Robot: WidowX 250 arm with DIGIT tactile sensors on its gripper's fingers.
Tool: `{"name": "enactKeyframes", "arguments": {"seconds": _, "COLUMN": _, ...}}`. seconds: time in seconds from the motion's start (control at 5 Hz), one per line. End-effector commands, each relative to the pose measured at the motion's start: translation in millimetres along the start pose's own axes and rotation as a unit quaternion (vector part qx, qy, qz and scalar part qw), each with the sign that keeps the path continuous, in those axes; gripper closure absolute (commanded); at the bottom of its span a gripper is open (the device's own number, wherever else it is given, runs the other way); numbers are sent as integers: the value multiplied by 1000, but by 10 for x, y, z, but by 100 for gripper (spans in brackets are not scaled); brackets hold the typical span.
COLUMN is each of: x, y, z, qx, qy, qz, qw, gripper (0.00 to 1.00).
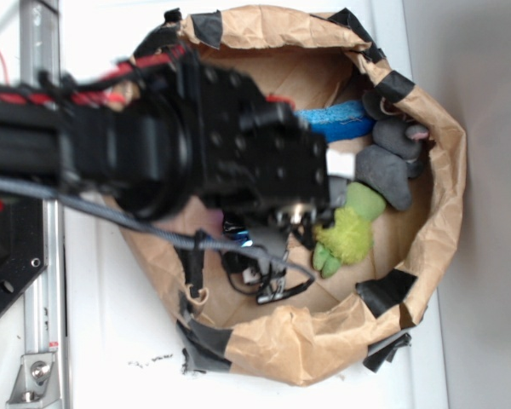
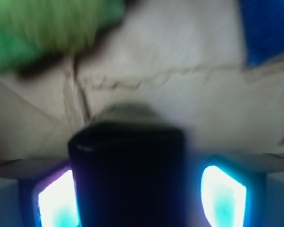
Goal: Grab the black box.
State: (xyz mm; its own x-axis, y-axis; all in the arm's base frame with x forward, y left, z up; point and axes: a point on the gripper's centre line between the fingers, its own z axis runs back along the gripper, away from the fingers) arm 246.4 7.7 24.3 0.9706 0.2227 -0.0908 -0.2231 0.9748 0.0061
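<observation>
While no writing or label can be read anywhere, the wrist view shows the black box [image 2: 128,175] at bottom centre, between the glowing fingers [image 2: 222,198] of the hand [image 2: 132,198], over the brown paper bag [image 1: 426,196] beside the green fuzzy toy [image 1: 351,230].

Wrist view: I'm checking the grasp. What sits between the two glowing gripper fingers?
The black box fills the gap between the glowing fingers in the wrist view; whether they touch it is too blurred to tell.

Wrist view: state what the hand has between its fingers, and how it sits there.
The black box sits between the hand's two glowing fingers, flanked on its opposite sides. Blur hides whether they actually touch it.
</observation>
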Motion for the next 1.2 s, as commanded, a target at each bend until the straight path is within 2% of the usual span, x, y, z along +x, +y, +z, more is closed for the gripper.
{"name": "enactKeyframes", "arguments": {"seconds": 0.0, "x": 54, "y": 26, "z": 145, "qx": -6, "qy": -57, "qz": 23, "qw": 998, "gripper": 100}}
{"name": "enactKeyframes", "arguments": {"seconds": 0.2, "x": 29, "y": 86, "z": 512, "qx": -30, "qy": -115, "qz": 34, "qw": 992, "gripper": 100}}
{"name": "enactKeyframes", "arguments": {"seconds": 0.4, "x": -115, "y": 179, "z": 1002, "qx": -27, "qy": -176, "qz": 64, "qw": 982, "gripper": 100}}
{"name": "enactKeyframes", "arguments": {"seconds": 0.6, "x": -128, "y": 227, "z": 1264, "qx": -57, "qy": -121, "qz": 60, "qw": 989, "gripper": 100}}
{"name": "enactKeyframes", "arguments": {"seconds": 0.8, "x": -130, "y": 247, "z": 1284, "qx": -38, "qy": -85, "qz": 70, "qw": 993, "gripper": 100}}
{"name": "enactKeyframes", "arguments": {"seconds": 1.0, "x": -78, "y": 320, "z": 1329, "qx": -48, "qy": -60, "qz": 85, "qw": 993, "gripper": 100}}
